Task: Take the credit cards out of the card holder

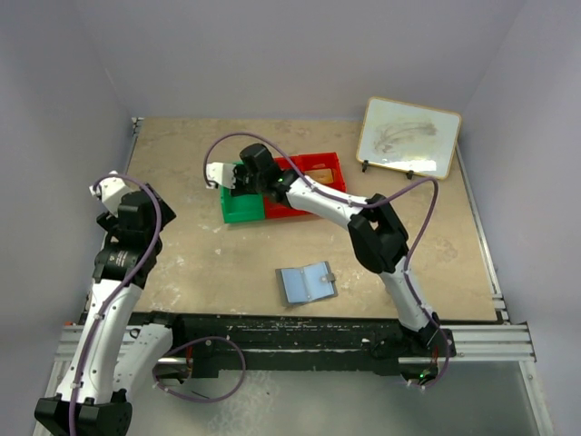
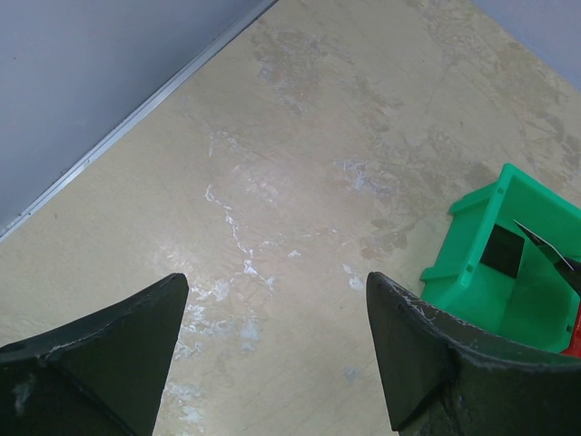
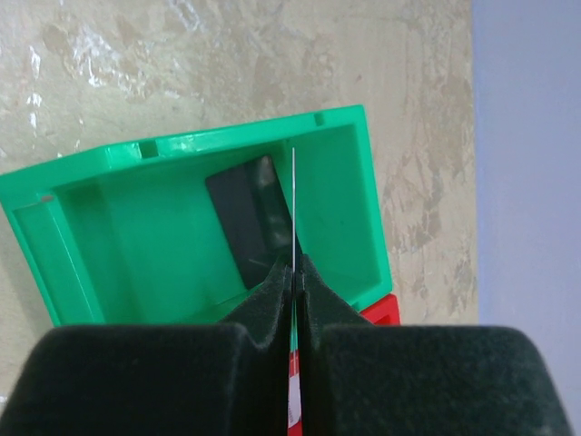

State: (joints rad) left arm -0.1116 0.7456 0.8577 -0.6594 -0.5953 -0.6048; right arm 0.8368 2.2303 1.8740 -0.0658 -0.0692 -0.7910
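The card holder [image 1: 307,283] lies open on the table in front of the arms, with its shiny inside facing up. My right gripper [image 1: 238,182] hangs over the green bin [image 1: 241,202]. In the right wrist view it [image 3: 293,263] is shut on a thin credit card [image 3: 293,209] seen edge-on, standing upright above the bin [image 3: 182,145]. A dark credit card [image 3: 250,218] lies inside the green bin and also shows in the left wrist view [image 2: 502,252]. My left gripper [image 2: 275,282] is open and empty over bare table at the left [image 1: 113,193].
A red bin [image 1: 318,173] adjoins the green bin on its right. A framed whiteboard [image 1: 408,136] leans at the back right. Grey walls enclose the table on the left, back and right.
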